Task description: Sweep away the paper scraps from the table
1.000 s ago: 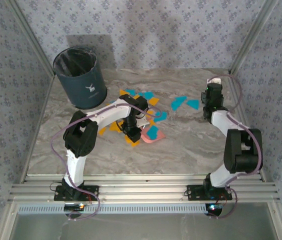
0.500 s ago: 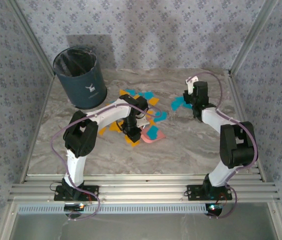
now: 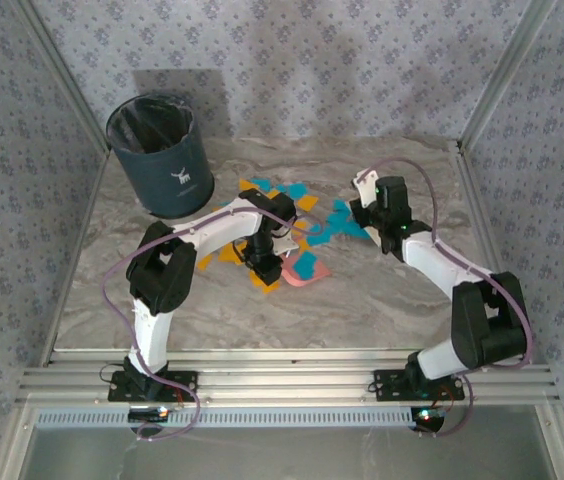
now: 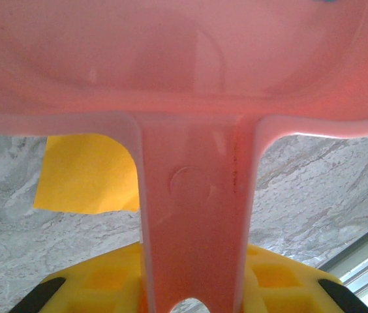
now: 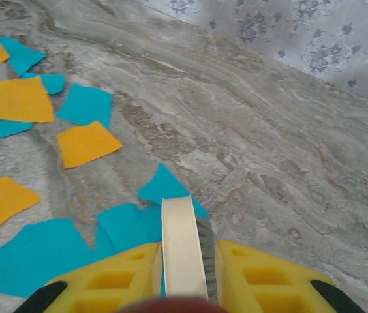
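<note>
**Top view**
Table [image 3: 382, 300]: grey marble slab, with the aluminium frame along its 6 o'clock edge.
Bin [image 3: 159, 155]: dark blue, upright, at 10 o'clock on the table.
Paper scraps [image 3: 292, 205]: orange and cyan, bunched just to the 12 o'clock side of the table's centre, between my two grippers.
Left gripper [image 3: 265, 264]: at the bunch's 7 o'clock edge, with the jaws clamped on the pink dustpan [image 3: 312, 275]. The pan lies at 3 o'clock from the gripper and carries a cyan piece.
Right gripper [image 3: 372, 195]: at 3 o'clock of the bunch, gripping a cream tool [image 3: 362, 180]. Cyan pieces lie just beside it at 8 o'clock.

**Left wrist view**
Pink dustpan [image 4: 194, 208]: the handle runs up from 6 o'clock and the pan body spans the top.
Left gripper [image 4: 194, 290]: my yellow fingers [image 4: 99, 280] flank the handle, jaws narrow and holding it.
Paper scraps [image 4: 83, 173]: one orange piece lies flat on the table [image 4: 314, 189] at 9 o'clock of the handle.

**Right wrist view**
Right gripper [image 5: 184, 277]: jaws narrow, pinching the cream tool [image 5: 183, 241], which stands at 6 o'clock.
Paper scraps [image 5: 83, 104]: cyan pieces lie at the tool's tip, but I cannot tell whether they touch it. More orange and cyan pieces are spread from 8 to 11 o'clock.
Table [image 5: 288, 163]: bare marble from 12 to 4 o'clock.
Wall [image 5: 314, 39]: floral, at 1 o'clock.
</note>
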Robot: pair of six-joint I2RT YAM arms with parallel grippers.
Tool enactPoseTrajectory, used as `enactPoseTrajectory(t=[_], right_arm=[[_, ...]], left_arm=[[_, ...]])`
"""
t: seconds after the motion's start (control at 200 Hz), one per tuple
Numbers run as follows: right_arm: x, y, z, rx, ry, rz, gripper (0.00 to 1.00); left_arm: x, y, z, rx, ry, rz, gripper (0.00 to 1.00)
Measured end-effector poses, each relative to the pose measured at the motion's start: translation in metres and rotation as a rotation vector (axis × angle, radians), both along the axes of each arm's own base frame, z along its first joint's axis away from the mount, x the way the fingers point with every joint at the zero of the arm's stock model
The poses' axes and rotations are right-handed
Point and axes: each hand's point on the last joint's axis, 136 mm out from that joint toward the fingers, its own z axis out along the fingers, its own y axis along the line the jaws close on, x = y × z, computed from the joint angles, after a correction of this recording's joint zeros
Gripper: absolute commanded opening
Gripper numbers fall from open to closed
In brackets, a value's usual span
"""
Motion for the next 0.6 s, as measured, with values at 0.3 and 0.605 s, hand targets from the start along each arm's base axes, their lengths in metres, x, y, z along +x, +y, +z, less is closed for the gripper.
enactPoseTrajectory(t=[0.3,0.605], right_arm=[[-0.025,0.022,-0.001,0.042,0.054,0.014,0.0],[-0.049,0.036,0.003,0.093,0.085,0.017,0.0]], left_arm=[[0.0,0.0,0.0,0.0,0.0,0.0,0.0],[0.0,0.0,0.0,0.0,0.0,0.0,0.0]])
